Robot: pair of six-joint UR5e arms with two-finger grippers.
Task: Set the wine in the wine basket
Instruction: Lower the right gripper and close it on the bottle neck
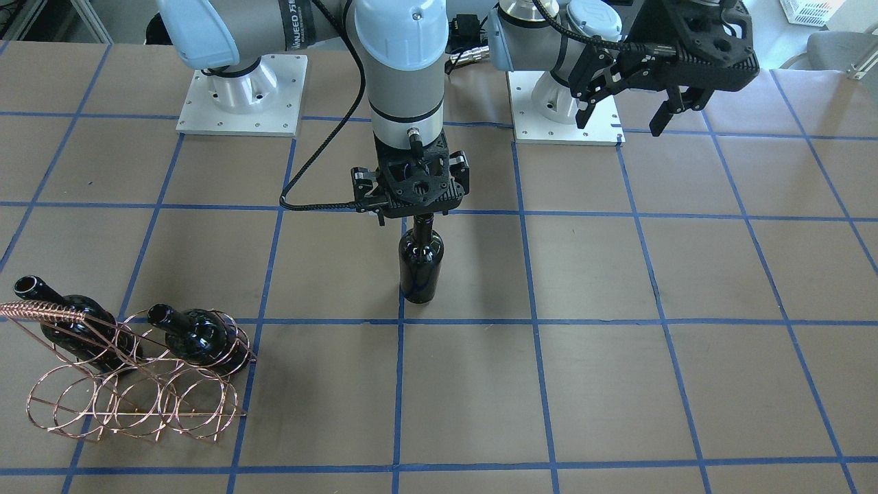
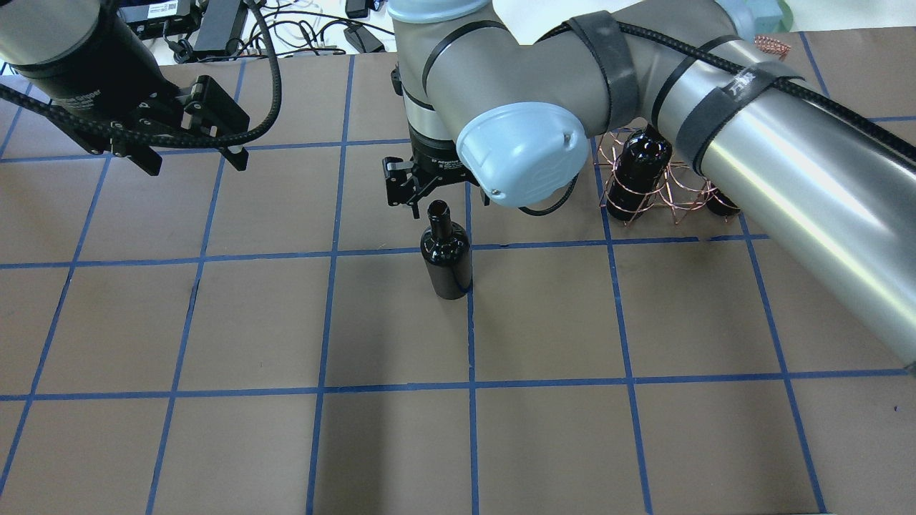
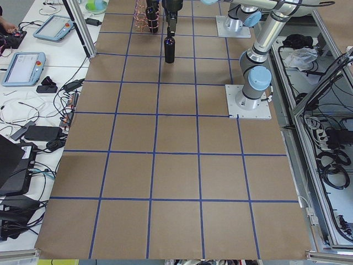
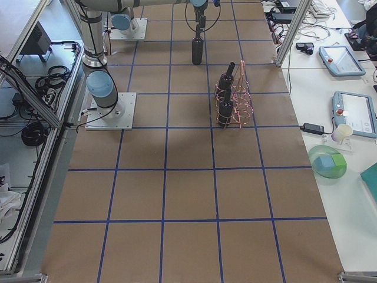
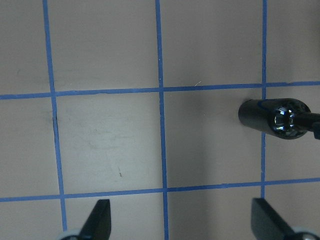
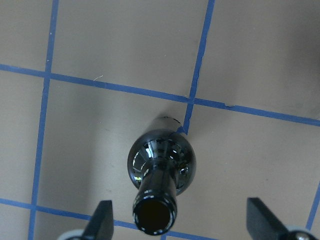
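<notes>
Presently the wine [image 1: 421, 264] stands upright on the brown surface [image 1: 617, 274], mid-frame in the front-facing view, its base at a crossing of blue tape lines. Just above its neck hangs the right end effector [image 6: 180, 219], fingers spread wide and gripping nothing, with the bottle's mouth between them. At lower left the wine basket [image 1: 137, 391] holds two other bottles [image 1: 199, 336]. The left end effector [image 1: 621, 122], at upper right, is likewise released.

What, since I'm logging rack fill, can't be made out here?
Overhead: the right arm covers most of the basket and nearly all of its second bottle.
Side views: hoops too small to count.
Wrist views: basket out of frame.
Front view: left edge cuts the handle.
</notes>
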